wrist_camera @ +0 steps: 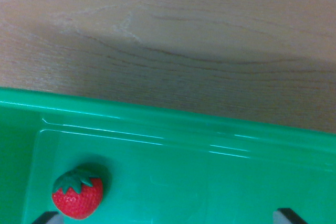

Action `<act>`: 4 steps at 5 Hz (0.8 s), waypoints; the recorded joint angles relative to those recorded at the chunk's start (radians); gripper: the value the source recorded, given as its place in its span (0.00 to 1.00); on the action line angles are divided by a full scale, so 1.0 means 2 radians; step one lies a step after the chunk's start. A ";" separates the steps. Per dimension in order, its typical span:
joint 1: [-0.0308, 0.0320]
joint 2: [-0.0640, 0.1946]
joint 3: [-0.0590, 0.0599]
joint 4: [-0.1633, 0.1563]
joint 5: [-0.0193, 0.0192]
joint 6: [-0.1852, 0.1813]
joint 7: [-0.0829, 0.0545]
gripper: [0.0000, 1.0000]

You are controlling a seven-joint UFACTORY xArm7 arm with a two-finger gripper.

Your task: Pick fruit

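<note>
A red strawberry (77,196) with a green leafy cap lies on the floor of a green plastic tray (210,182), near the wrist view's lower left. Two dark fingertips (287,216) of my gripper (168,219) poke in at the bottom edge, one at the lower left just under the strawberry and one at the lower right. They stand far apart with nothing between them. The strawberry sits right beside the left fingertip, not held.
The tray's rim (168,116) runs across the middle of the view, sloping down to the right. Beyond it lies a light wooden table top (173,30) with a shadow band near the rim.
</note>
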 joint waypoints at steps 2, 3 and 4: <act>0.0049 0.008 0.002 -0.015 0.0002 -0.024 -0.005 0.00; 0.0098 0.017 0.005 -0.030 0.0004 -0.048 -0.010 0.00; 0.0098 0.017 0.005 -0.030 0.0004 -0.048 -0.010 0.00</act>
